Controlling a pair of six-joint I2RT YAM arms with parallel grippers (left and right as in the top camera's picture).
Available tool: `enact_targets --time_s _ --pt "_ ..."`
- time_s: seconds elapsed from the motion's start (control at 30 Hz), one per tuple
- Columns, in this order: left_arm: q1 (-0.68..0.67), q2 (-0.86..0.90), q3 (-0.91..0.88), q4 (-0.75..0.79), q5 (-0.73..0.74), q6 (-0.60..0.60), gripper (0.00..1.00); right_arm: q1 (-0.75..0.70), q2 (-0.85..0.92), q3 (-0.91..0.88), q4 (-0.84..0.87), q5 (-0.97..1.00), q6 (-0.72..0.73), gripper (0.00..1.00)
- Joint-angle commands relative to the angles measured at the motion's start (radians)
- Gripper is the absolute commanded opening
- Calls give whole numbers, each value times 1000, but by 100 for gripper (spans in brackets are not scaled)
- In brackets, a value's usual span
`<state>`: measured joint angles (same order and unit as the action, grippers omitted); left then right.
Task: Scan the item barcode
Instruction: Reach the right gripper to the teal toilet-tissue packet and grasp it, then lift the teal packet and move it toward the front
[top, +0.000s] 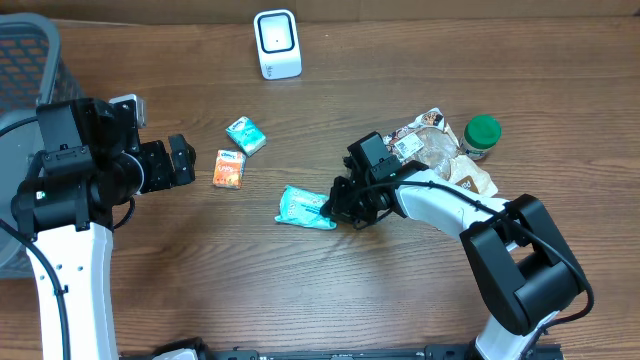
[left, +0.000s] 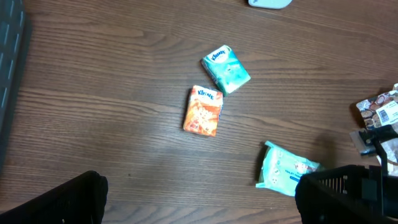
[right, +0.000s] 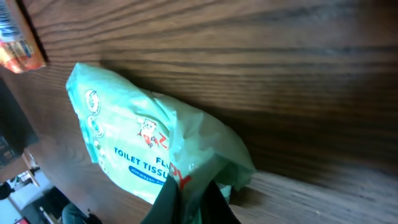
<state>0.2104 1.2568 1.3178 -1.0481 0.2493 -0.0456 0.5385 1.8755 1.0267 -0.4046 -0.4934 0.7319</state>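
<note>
Toilet tissue pack (right: 137, 143) lies flat on the tabletop (top: 300, 290), stretching away from the tips of my right fingers (top: 330, 208) toward my left side.

That tabletop is dark brown wood with a long, streaky grain. Behind my left fingers (top: 183, 160) stands a grey mesh basket (top: 25, 60). Just behind my right fingers sits a crumpled, glossy printed bag (top: 440, 150), and a jar with a round green lid (top: 483, 133) stands on the bag's far side. A white scanner (top: 277, 43) with rounded corners stands upright well beyond both pairs of fingers, about midway between them. Just ahead of my left fingers lie two small boxy tissue packets: an orange one (left: 203, 111) nearer, and a teal one (left: 226, 68) touching its far corner.

The pack is a soft, pillow-shaped pouch of mint-green film, wrinkled and slightly shiny, printed with blue lettering, a small red cartoon figure and round icons along one edge. No barcode shows on the side facing up.

My right fingers are pinched tight together on a bunched fold of film at the near end of the pack. My left fingers are spread as wide as they go, holding nothing and touching nothing, above bare wood.
</note>
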Motion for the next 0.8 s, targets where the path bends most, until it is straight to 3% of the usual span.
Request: enact_targets --time_s 0.0,0.13,0.33,0.43,0.6,0.77 --pt "5 0 13 1 -6 8 100 5 -2 11 -2 21 -58 4" --pt "5 0 13 1 -6 8 100 5 -18 80 -81 39 -134 4" --pt "5 0 13 2 -6 8 100 26 -58 269 -299 294 -242 4" --pt "5 0 13 1 -6 8 100 72 -60 396 -424 590 -274 4" --pt "5 0 13 1 -6 8 99 200 -54 446 -485 1195 -296 4" --pt "5 0 13 1 -6 8 99 303 30 445 -467 1464 -425 4"
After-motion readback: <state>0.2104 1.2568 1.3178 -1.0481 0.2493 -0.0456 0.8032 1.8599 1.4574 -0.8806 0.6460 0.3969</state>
